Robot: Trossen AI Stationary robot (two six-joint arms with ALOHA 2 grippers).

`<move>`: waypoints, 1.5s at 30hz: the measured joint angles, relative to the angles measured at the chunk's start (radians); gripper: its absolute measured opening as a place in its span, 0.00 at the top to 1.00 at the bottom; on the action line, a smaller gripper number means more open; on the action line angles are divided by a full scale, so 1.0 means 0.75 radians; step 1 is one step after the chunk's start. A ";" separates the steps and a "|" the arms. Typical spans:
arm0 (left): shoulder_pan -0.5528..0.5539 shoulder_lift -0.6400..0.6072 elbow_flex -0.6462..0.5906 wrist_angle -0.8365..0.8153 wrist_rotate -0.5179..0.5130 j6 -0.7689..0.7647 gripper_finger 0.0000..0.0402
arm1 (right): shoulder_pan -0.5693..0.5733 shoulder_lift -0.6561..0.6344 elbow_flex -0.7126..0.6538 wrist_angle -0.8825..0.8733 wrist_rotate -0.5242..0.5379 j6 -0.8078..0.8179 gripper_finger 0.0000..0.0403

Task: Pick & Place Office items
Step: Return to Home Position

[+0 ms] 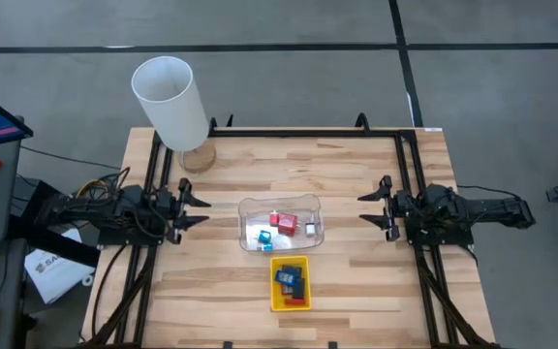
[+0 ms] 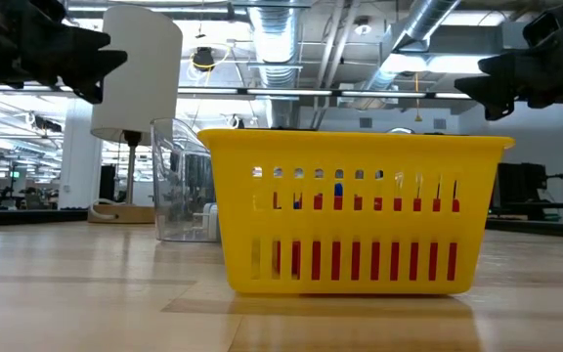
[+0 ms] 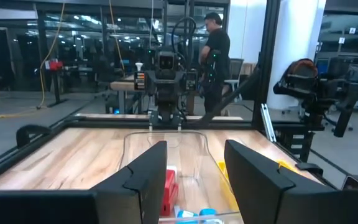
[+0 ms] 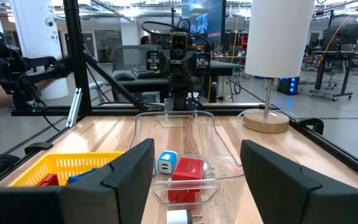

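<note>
Small office items lie in two trays at the table's middle. The clear plastic tray (image 1: 281, 222) holds red blocks (image 1: 284, 221) and blue-and-white bits (image 1: 263, 236); the right wrist view shows a red block (image 4: 188, 169) and a blue-and-white bit (image 4: 166, 162) in it. The yellow tray (image 1: 291, 283), nearer the table's near edge, holds blue, black and red pieces (image 1: 290, 280). My left gripper (image 1: 198, 207) hovers open at the table's left side, my right gripper (image 1: 370, 206) open at the right side, both facing the clear tray and apart from it.
A tall white cylinder lamp (image 1: 170, 102) on a round wooden base (image 1: 198, 157) stands at the far left corner. A black frame (image 1: 308, 133) runs along the table's far edge. Bare wood lies between each gripper and the trays. A person (image 3: 216, 46) stands beyond the table.
</note>
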 joint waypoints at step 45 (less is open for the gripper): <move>0.000 0.235 0.000 0.005 -0.001 0.000 0.60 | 0.000 0.000 0.000 -0.006 0.000 0.000 0.42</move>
